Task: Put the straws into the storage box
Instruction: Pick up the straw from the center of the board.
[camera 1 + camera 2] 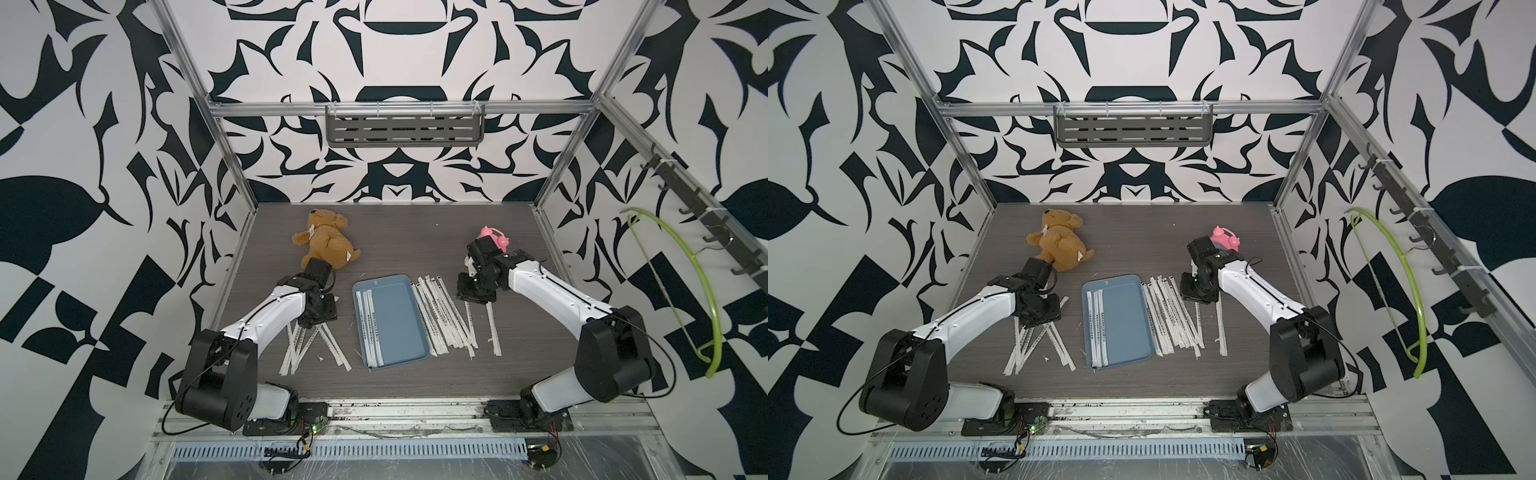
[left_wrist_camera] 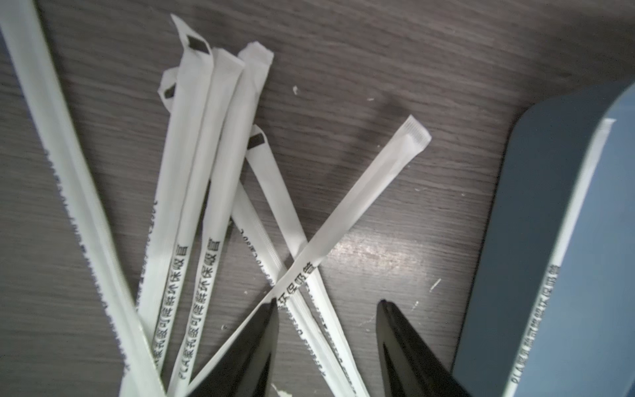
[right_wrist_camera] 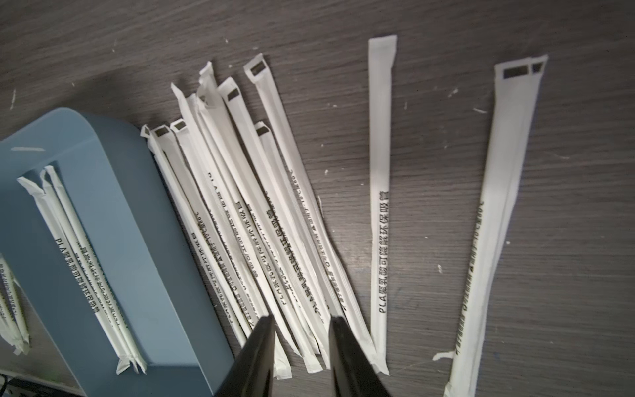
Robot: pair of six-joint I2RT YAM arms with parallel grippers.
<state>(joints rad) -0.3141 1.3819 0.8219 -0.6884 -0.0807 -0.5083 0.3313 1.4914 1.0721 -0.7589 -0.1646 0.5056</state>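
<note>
The blue-grey storage box lies mid-table in both top views, with about three wrapped straws along its left wall. Several more straws fan out on the table just right of it, and two lie apart further right. A crossed heap of straws sits left of the box. My left gripper hovers open over that heap, one fingertip at a crossing straw. My right gripper stands open above the far half of the right-hand fan, gripping nothing.
A brown teddy bear lies at the back left, close behind the left wrist. A pink toy stands behind the right wrist. A grey slotted shelf hangs on the back wall, and a green hanger on the right.
</note>
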